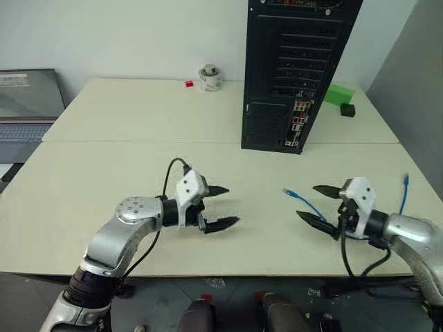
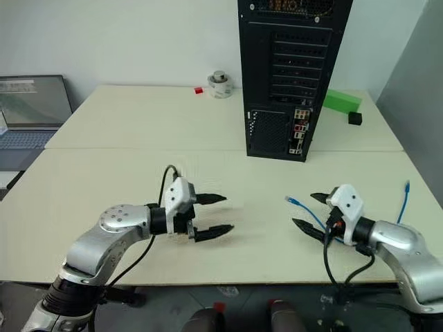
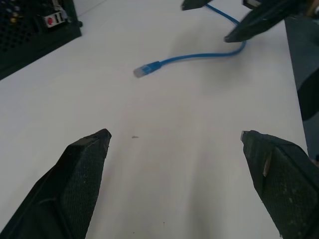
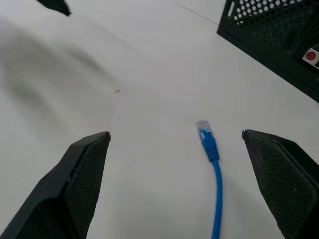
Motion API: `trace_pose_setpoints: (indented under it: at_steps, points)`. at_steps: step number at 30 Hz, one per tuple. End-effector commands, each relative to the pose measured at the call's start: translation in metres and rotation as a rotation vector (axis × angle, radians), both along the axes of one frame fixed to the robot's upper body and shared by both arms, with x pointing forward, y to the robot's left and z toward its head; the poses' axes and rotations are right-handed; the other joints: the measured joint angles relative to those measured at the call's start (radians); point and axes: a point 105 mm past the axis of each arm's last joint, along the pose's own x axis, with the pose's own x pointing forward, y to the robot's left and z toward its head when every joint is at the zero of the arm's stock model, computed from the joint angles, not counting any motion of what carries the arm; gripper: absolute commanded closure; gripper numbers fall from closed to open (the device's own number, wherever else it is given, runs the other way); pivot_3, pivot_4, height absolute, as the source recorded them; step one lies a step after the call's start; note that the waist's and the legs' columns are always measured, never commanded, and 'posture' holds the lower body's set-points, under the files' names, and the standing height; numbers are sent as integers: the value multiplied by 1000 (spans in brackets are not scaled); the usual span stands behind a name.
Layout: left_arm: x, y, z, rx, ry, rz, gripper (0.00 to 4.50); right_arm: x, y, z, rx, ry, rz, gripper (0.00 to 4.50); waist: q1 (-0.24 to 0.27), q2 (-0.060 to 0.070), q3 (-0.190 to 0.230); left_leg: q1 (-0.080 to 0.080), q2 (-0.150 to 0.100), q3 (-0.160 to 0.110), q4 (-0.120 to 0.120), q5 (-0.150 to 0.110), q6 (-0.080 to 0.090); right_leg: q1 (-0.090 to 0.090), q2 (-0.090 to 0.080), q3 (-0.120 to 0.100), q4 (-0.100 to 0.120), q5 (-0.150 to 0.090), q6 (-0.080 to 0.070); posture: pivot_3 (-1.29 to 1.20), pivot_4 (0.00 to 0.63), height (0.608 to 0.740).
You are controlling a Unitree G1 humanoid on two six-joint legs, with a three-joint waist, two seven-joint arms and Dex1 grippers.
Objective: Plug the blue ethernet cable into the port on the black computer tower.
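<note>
The right gripper (image 1: pixel 317 204) hangs spread wide and empty just over the table (image 1: pixel 104 173), its fingers to either side of the blue ethernet cable (image 4: pixel 210 147), whose clear plug lies flat on the tabletop, untouched. The left gripper (image 1: pixel 223 206) is likewise open and empty, pointing toward it. Farther back stands the black computer tower (image 1: pixel 294 69).
</note>
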Motion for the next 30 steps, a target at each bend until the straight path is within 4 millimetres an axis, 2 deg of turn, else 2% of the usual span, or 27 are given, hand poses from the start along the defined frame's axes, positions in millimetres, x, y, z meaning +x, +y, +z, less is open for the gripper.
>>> trace_pose_setpoints:
  at_steps: [1,7,12,15,21,27,30]
  points:
    - [4,-10,10,-21,-82,-19,30,13,0,-5,-37,-22,24,0,0,0,0,0,0,0,0,0,0,0,0,0,0,0,-1,0,150,740]
    - [3,-14,9,-28,-91,-25,30,28,-6,-25,-66,34,25,0,0,0,0,0,0,0,0,0,0,0,0,0,0,2,-3,0,150,740]
    - [4,-16,9,-36,-89,-8,30,35,-10,-30,-26,71,5,0,0,0,0,0,1,-1,0,0,0,0,0,0,0,2,-3,0,150,740]
    - [9,-21,13,-97,-61,36,0,43,-8,-30,-18,56,-16,474,-1,0,0,0,1,-2,0,0,0,0,0,0,1,2,-3,0,150,740]
    - [6,-29,4,-79,-62,16,0,48,-15,-41,-113,64,-11,1942,-1,0,0,0,1,-2,0,0,0,0,0,0,1,2,-3,0,150,740]
    - [14,-24,-3,-43,-79,34,0,49,-17,-41,-169,46,23,3358,0,0,0,0,1,-2,0,0,0,0,-1,0,1,2,-3,0,150,740]
    - [19,-22,-6,-48,-76,41,0,46,-9,-36,-184,17,81,3991,-1,0,0,0,1,-2,0,0,0,0,-1,0,1,2,-3,0,150,740]
